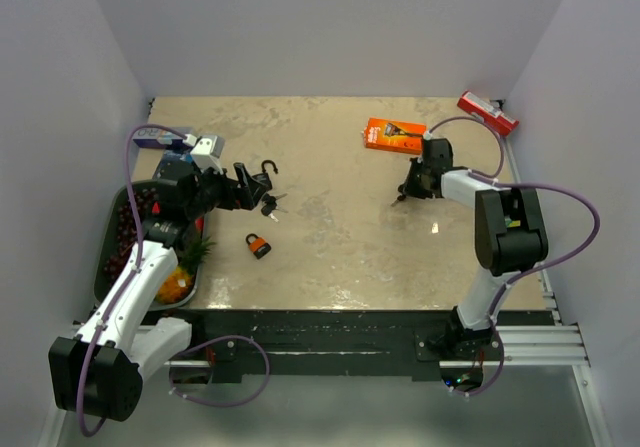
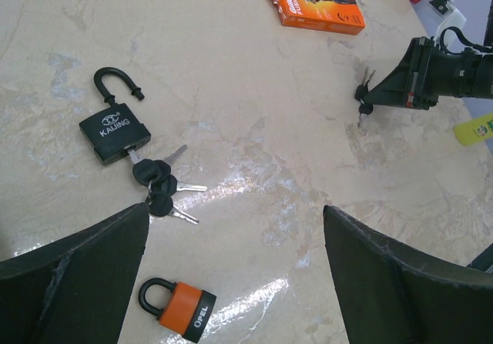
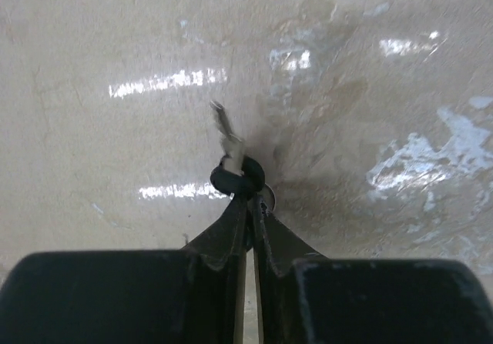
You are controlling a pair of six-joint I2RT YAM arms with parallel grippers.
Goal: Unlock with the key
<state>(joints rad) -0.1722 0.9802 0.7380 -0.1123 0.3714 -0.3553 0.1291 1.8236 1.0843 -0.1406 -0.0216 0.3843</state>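
An orange padlock (image 2: 179,307) marked OPEL lies on the table with its shackle closed, just below my open left gripper (image 2: 235,213); it also shows in the top view (image 1: 259,245). A black padlock (image 2: 115,132) with its shackle swung open lies further out, a bunch of black-headed keys (image 2: 158,182) stuck in it. Across the table my right gripper (image 3: 250,198) is shut on the black head of a key (image 3: 237,176), its blade (image 3: 227,136) pointing away over the table. From above, that right gripper (image 1: 405,192) sits low at the right and the left gripper (image 1: 245,189) near the black padlock.
An orange razor box (image 1: 395,135) lies behind the right gripper. A red object (image 1: 487,113) sits at the far right corner and a blue-and-white box (image 1: 160,139) at the far left. A dark tray (image 1: 104,267) of fruit stands at the left edge.
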